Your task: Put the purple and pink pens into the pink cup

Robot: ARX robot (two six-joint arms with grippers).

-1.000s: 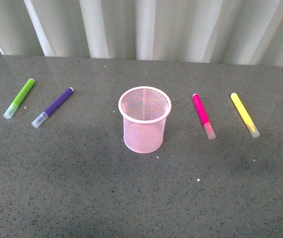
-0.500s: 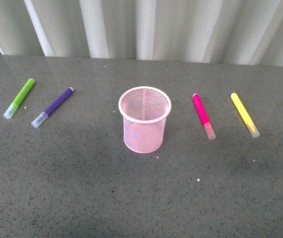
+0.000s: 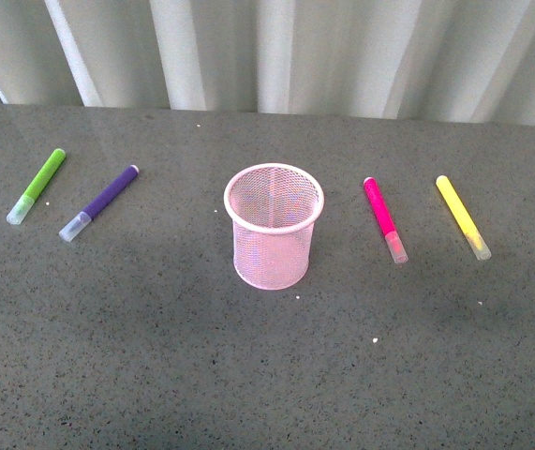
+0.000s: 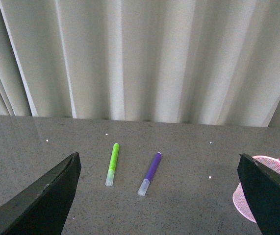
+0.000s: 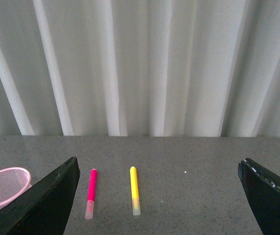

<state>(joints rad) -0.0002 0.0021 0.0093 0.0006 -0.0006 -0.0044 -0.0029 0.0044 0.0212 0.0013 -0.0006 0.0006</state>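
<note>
purple pen [image 3: 99, 202] 1 | pink pen [image 3: 384, 220] 1 | pink cup [image 3: 272, 255] 1 | left gripper [image 4: 158, 155] apart | right gripper [image 5: 160, 158] apart

Shows purple pen [image 4: 149, 174] lying just beside lime-green marker [image 4: 112, 164] on grey table [image 4: 203, 196], pink cup [image 4: 277, 164] well apart, left gripper [image 4: 158, 156] spread wide.

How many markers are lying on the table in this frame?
4. Left of the cup: green marker outermost, purple marker nearer. Right of the cup: pink marker nearer, yellow marker outermost. None appears hidden; the cup looks empty.
</note>
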